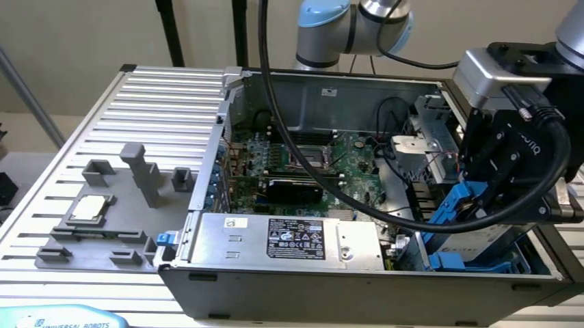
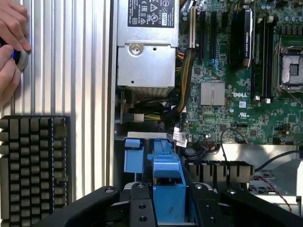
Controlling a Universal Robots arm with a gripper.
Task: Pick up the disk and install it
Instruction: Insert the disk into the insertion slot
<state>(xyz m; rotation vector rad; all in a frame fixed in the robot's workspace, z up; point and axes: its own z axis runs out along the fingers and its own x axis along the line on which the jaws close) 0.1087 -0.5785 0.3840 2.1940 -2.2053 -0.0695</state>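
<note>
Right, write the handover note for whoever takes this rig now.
Gripper: shut on the disk, holding it by its blue frame.
Disk: off the table, tilted, low inside the computer case at the corner on the exterior view's right, over the blue drive bay.
Done: pickup.
Left: seating the disk in the bay; it does not look seated yet.
Note: a person's hand rests on the ribbed table beside the case.

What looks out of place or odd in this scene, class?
A person's hand touches a small knob on the ribbed table beside the open case, while the gripper holds the disk. Nothing looks spilled or damaged.
</note>
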